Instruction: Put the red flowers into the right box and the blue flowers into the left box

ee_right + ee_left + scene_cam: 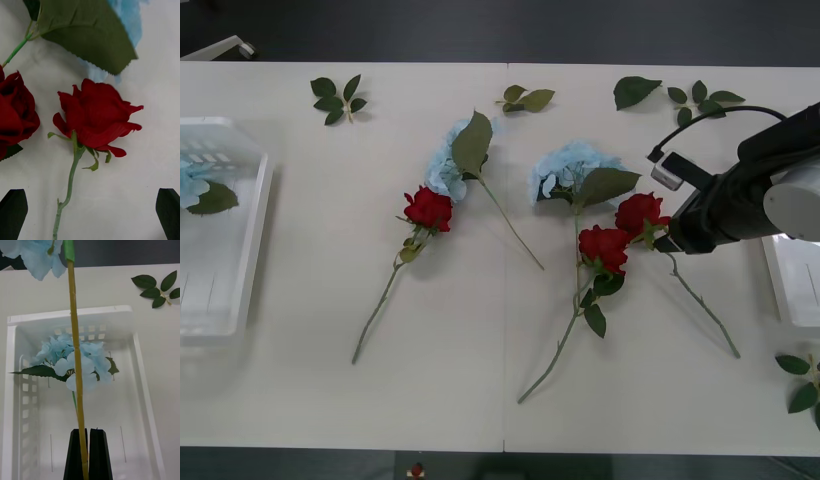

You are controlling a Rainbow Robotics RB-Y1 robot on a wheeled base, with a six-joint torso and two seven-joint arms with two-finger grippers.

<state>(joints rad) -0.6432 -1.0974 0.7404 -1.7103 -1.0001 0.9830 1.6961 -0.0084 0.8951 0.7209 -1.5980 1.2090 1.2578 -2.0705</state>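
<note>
Three red flowers lie on the table: one at mid-left [428,208] and two side by side right of centre [603,245], [640,212]. My right gripper [668,236] hovers at the rightmost rose [97,116]. It is open, with its black fingers [13,213] spread on either side of the rose's stem. Two blue flowers [445,165], [565,170] lie behind the roses. My left gripper [88,453] is shut on the stem of a blue flower [37,255], held over the left box [67,315], where another blue flower [75,363] lies. The right box [792,285] shows at the right edge.
Loose green leaf sprigs lie along the far side of the table [338,98], [525,98], [680,95] and at the near right corner [805,380]. The left box [225,300] sits at the table's left edge. Long stems reach toward the near edge.
</note>
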